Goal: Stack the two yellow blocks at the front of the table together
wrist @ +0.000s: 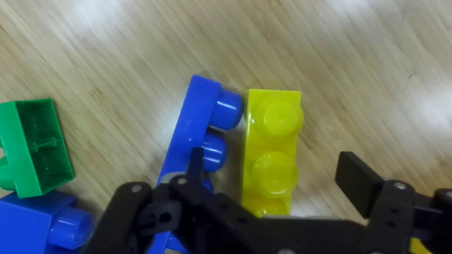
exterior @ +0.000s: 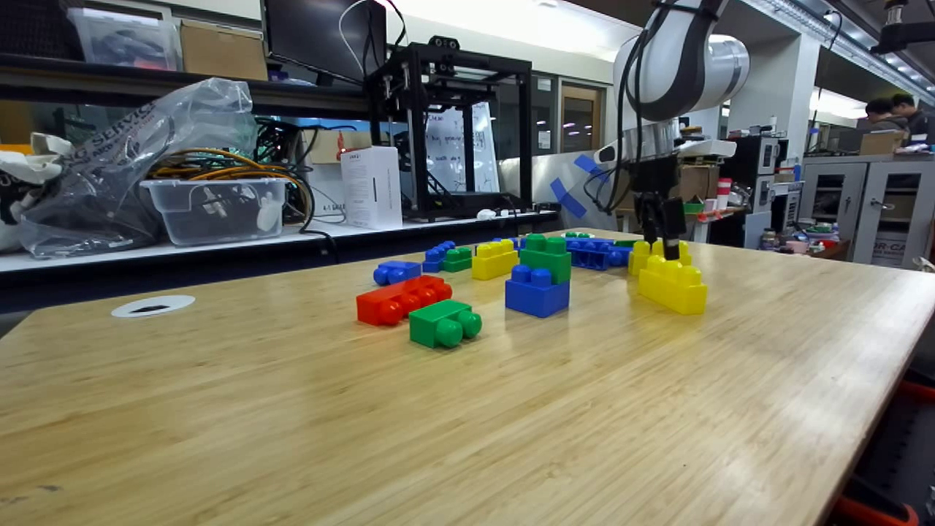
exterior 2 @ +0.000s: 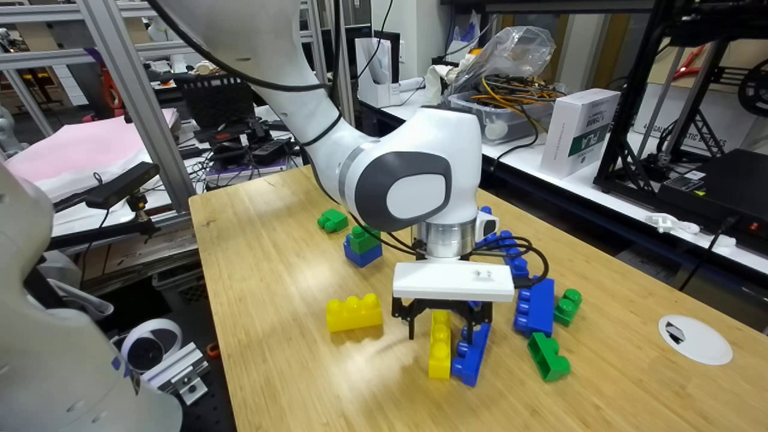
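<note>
Two bright yellow blocks stand studs up, apart, on the wood-grain table point(exterior: 438, 431). The rear yellow block point(wrist: 273, 141) lies under my gripper point(wrist: 272, 169), one finger off each long side; it also shows in an exterior view point(exterior 2: 440, 354). My gripper is open and empty, seen in both exterior views point(exterior: 660, 247) point(exterior 2: 441, 336). I cannot tell its exact height over the block. The other yellow block point(exterior 2: 354, 313) stands to one side, nearer the robot base; in an exterior view point(exterior: 672, 288) it partly covers the rear block point(exterior: 638, 259). Only its corner point(wrist: 418, 247) shows in the wrist view.
A blue brick point(wrist: 187, 123) on its side lies close beside the rear yellow block, under my left finger in the wrist view. A green brick point(exterior: 548, 259) sits on a blue brick point(exterior: 537, 298). A red brick point(exterior: 402, 299), green brick point(exterior: 438, 324) and third yellow brick point(exterior: 494, 261) lie around.
</note>
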`<state>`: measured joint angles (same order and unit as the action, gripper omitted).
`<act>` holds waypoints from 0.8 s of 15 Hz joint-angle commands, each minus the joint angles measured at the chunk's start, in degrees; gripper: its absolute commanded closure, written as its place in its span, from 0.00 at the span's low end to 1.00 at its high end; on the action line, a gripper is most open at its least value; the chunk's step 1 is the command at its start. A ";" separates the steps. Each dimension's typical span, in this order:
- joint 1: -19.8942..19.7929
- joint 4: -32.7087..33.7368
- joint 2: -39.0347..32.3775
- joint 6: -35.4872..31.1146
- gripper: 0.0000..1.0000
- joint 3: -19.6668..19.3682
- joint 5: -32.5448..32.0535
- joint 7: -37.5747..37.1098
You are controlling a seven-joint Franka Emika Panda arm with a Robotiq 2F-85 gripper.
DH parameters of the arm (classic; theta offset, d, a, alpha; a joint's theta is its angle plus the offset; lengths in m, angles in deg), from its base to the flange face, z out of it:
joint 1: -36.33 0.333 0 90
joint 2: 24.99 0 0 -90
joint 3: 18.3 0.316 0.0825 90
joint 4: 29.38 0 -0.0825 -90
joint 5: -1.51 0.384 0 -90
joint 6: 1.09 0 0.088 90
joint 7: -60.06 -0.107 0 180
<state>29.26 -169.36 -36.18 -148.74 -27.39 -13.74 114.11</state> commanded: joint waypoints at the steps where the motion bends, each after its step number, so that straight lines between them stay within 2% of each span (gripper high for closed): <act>1: -1.77 1.05 -1.27 -0.55 0.31 1.36 0.52 1.91; 9: -1.59 1.48 -1.14 0.20 0.89 1.18 0.20 0.67; 12: -1.40 2.39 0.16 4.86 0.90 1.03 2.10 -2.15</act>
<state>29.09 -168.51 -36.52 -148.19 -27.39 -13.18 113.77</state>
